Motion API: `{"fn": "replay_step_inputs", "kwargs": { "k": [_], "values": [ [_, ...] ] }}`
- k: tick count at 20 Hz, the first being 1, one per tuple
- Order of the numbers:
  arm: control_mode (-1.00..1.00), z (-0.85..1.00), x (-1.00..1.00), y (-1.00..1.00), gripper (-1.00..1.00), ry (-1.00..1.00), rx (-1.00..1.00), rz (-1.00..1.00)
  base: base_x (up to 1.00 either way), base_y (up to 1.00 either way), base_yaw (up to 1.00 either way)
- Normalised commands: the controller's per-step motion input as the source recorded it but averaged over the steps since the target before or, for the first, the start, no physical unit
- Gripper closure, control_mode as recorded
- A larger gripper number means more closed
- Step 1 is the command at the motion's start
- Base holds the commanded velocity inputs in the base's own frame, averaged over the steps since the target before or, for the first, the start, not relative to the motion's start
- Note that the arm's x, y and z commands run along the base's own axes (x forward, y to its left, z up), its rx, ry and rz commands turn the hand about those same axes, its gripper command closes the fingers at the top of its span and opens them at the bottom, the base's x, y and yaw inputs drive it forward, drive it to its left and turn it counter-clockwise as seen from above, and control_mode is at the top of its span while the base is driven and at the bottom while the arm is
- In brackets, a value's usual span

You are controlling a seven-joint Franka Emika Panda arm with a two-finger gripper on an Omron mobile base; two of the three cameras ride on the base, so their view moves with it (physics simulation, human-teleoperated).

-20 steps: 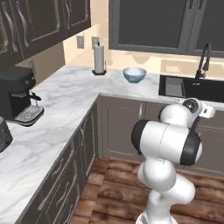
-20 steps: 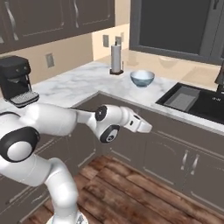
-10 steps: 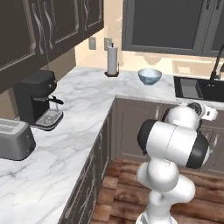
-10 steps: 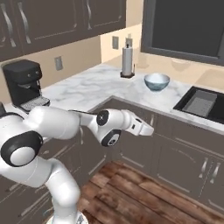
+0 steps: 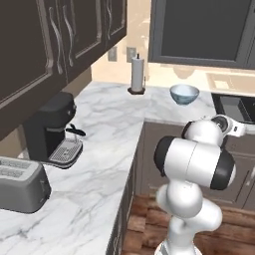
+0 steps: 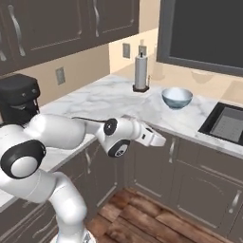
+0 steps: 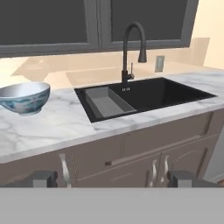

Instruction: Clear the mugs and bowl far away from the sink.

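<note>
Pincer (image 7: 112,178) tips apart, holding nothing, bowl (image 7: 22,97) cut off at frame edge

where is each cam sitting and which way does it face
Left base view: behind the arm's left, facing the corner counter, coffee maker and bowl; white arm lower right.
Right base view: behind its right, facing the same corner; arm from lower left.
Hand view: on the hand, facing the sink; fingertips wide apart at bottom.
All share the bowl.

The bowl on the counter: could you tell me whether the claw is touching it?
Apart. In the right base view the open claw hangs off the counter's front edge, with bare marble between it and the bowl.
</note>
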Motion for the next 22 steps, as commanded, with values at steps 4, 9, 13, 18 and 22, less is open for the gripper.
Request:
{"fn": "replay_step_inputs", "kwargs": {
  "k": [4, 9, 13, 18, 22],
  "values": [
    [1.0, 0.0, 0.0, 0.0, -1.0, 0.0, 0.0, 0.0, 0.71, 0.0, -0.01],
    [1.0, 0.0, 0.0, 0.0, -1.0, 0.0, 0.0, 0.0, 0.49, -0.19, 0.0],
    [1.0, 0.0, 0.0, 0.0, -1.0, 0.0, 0.0, 0.0, 0.45, -0.37, 0.0],
    [1.0, 0.0, 0.0, 0.0, -1.0, 0.0, 0.0, 0.0, 0.51, -0.23, 0.0],
    [1.0, 0.0, 0.0, 0.0, -1.0, 0.0, 0.0, 0.0, 0.51, -0.23, 0.0]
  ]
}}
